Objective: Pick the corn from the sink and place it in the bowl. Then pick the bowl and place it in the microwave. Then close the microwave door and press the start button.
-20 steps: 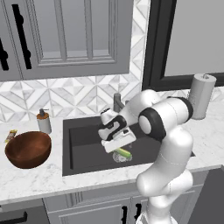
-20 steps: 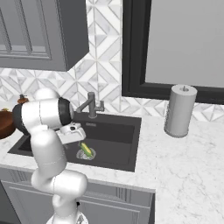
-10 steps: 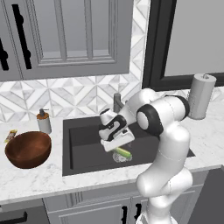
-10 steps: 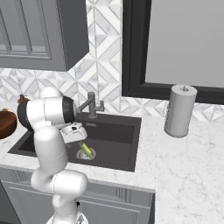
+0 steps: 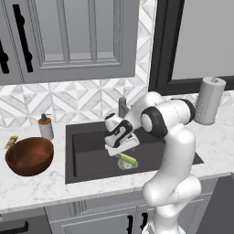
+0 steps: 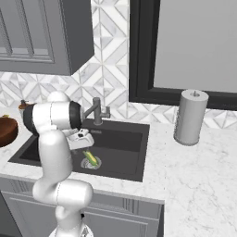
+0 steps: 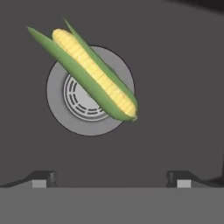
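Grey kitchen, marble counter (image 5: 36,185) around a dark sink (image 5: 91,157). Bowl (image 5: 28,155) waiting on the counter, left of the basin. Gripper (image 7: 111,177) poised above the basin floor, fingers spread wide, holding nothing. Corn (image 7: 89,70) lying slantwise across the drain (image 7: 65,109), off-centre from the fingers. Risk: closing askew across the ear, pinching husk alone, or rolling it away.

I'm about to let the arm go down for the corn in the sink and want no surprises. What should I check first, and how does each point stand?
1. Gripper open: ok, fingertips stand wide apart.
2. Corn in reach below: ok, it lies across the drain on the sink floor.
3. Gripper centred over corn: not ok, corn sits off toward the top of the hand view.
4. Jaw line square to the ear: cannot tell, the ear lies diagonally.
5. Bowl ready: ok, upright on the counter, nothing seen inside.
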You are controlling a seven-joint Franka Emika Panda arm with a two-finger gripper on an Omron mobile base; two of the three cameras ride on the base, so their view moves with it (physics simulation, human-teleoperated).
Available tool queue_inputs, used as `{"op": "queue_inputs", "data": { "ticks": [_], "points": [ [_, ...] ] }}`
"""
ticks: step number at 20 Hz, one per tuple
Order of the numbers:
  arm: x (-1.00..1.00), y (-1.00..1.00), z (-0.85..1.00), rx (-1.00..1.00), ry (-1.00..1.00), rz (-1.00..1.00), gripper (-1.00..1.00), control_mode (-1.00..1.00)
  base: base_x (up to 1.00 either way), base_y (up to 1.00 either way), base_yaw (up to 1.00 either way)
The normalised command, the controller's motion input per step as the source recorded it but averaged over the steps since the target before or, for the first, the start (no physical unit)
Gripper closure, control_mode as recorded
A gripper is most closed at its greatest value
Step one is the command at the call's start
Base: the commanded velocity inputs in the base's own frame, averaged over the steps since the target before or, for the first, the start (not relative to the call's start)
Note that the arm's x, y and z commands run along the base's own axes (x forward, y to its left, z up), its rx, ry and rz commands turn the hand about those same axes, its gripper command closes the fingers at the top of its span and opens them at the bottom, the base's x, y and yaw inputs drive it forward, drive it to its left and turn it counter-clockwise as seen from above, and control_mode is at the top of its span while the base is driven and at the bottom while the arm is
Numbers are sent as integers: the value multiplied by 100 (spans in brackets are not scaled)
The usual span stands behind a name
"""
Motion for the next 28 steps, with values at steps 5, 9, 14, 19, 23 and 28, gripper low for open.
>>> {"op": "queue_inputs", "data": {
  "ticks": [5,9,14,19,23,28],
  "points": [
    [35,0,-27,0,-1,2,-100,-100,0,0,0],
    [25,0,-40,0,0,4,-100,-100,0,0,0],
    [29,0,-40,-1,-1,6,-100,-100,0,0,0],
    [36,0,-28,0,-8,8,-100,-100,0,0,0],
    [34,0,-33,0,-4,7,-100,-100,0,0,0],
    [24,0,-44,0,0,7,-100,-100,0,0,0]
  ]
}}
